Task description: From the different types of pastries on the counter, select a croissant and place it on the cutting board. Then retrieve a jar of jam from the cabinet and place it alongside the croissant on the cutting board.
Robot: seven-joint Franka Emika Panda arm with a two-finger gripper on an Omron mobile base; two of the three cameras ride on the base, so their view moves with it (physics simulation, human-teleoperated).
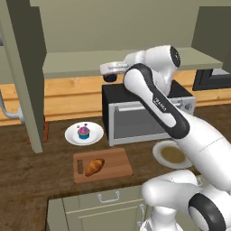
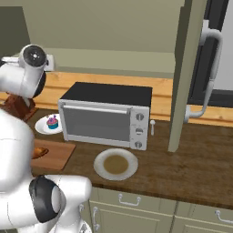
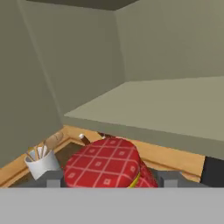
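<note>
The jar of jam (image 3: 105,164), with a red checked lid, sits between my gripper's (image 3: 113,178) two grey fingers, which are shut on its sides. It hangs in front of the cabinet shelf (image 3: 166,105), off the shelf's edge and above the counter. From the left base view my gripper (image 1: 110,73) is at the open cabinet, above the toaster oven's left end. The croissant (image 1: 94,166) lies on the wooden cutting board (image 1: 115,169) near the counter's front edge. The right base view shows the croissant (image 2: 40,151) and board (image 2: 59,154) partly behind my arm.
A cupcake on a white plate (image 1: 84,131) stands behind the board. A toaster oven (image 1: 135,117) sits under my hand and a round plate (image 1: 169,154) to its front right. The open cabinet door (image 1: 27,90) hangs at the left. A cup of utensils (image 3: 41,164) stands on the counter.
</note>
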